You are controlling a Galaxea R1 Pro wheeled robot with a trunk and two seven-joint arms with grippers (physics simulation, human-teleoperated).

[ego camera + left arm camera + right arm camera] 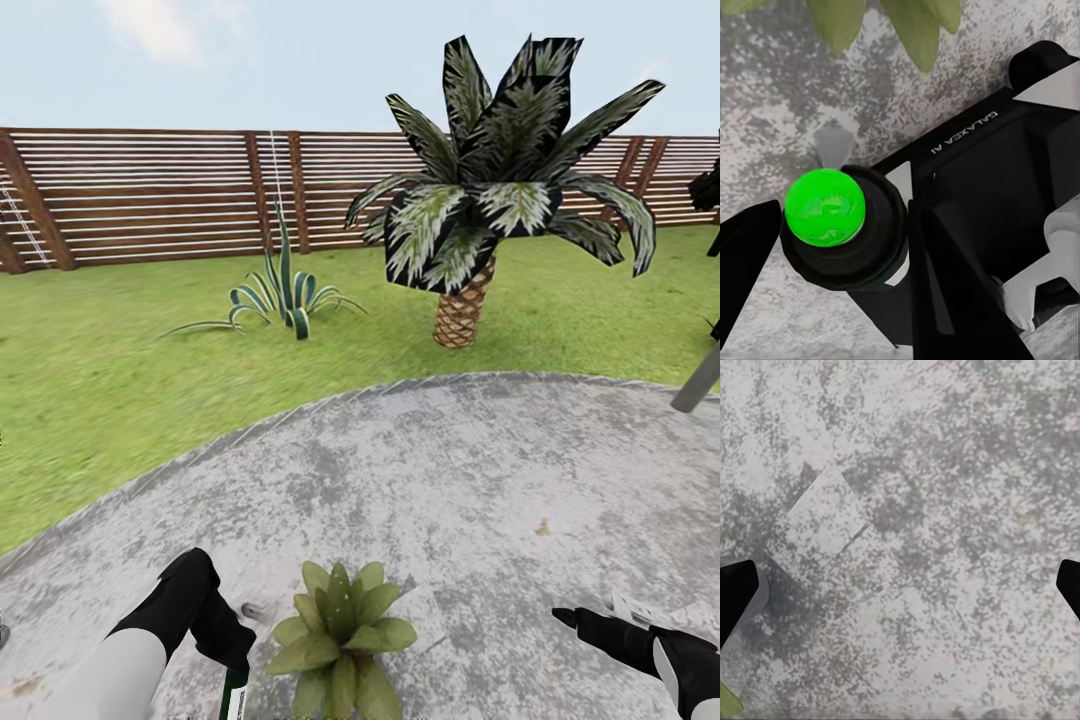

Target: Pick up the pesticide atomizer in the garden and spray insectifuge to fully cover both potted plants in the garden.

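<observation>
My left gripper (228,645) is shut on the pesticide atomizer (236,698), whose dark green body and whitish label hang below the fingers. In the left wrist view the atomizer (825,208) shows a bright green round top in a black collar, with a grey nozzle (832,145) pointing toward the leaves. One potted plant (341,640), a low rosette of pointed green leaves, stands on the patio just right of the left gripper (844,229). The other potted plant is out of view. My right gripper (592,613) hovers open over bare stone (900,510), right of the plant.
The round grey stone patio (470,470) borders green lawn (90,380). Beyond it stand a striped agave (285,300), a big palm (462,310) and the brown slatted fence (150,190). A grey post (700,378) leans in at the right edge.
</observation>
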